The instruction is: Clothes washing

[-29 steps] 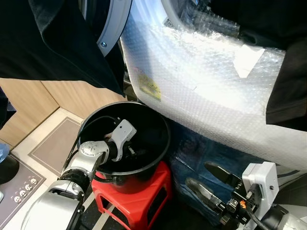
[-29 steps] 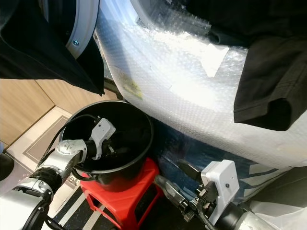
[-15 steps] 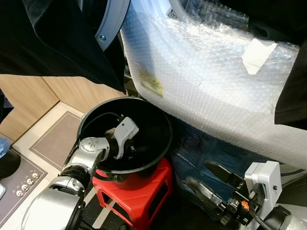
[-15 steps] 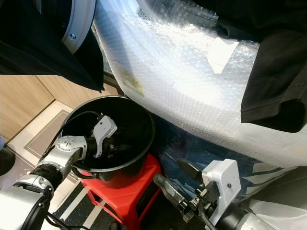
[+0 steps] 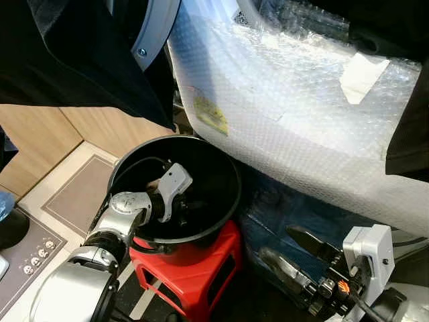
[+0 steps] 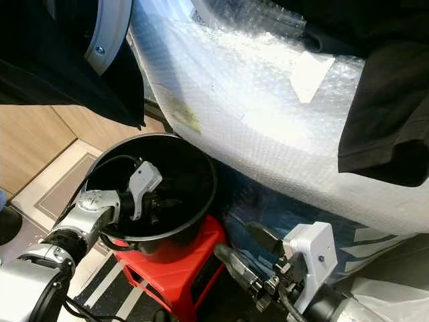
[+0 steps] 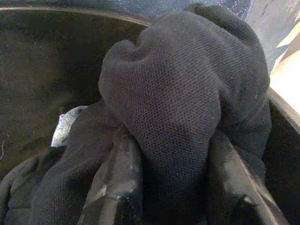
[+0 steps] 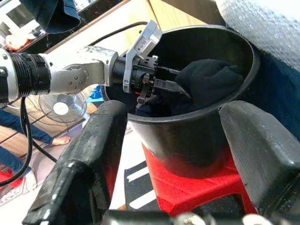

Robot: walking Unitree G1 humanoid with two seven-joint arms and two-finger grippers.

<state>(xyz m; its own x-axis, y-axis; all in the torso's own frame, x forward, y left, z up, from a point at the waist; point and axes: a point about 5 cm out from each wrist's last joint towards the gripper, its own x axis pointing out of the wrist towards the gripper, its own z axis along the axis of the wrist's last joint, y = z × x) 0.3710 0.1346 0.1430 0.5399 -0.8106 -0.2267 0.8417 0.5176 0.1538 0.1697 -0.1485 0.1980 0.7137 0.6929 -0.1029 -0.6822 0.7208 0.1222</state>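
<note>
Inside black bucket (image 5: pixel 221 201): left pincer (image 7: pixel 173 197) clamped on dark garment (image 7: pixel 187 108), seemingly firm; lift straight, clearing rim.

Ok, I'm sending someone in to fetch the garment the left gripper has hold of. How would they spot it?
Find the red stool beside the bubble-wrapped washing machine; a black bucket stands on it. Inside, the left gripper is shut on a bunched black garment, unlike the black clothes draped over the machine.
</note>
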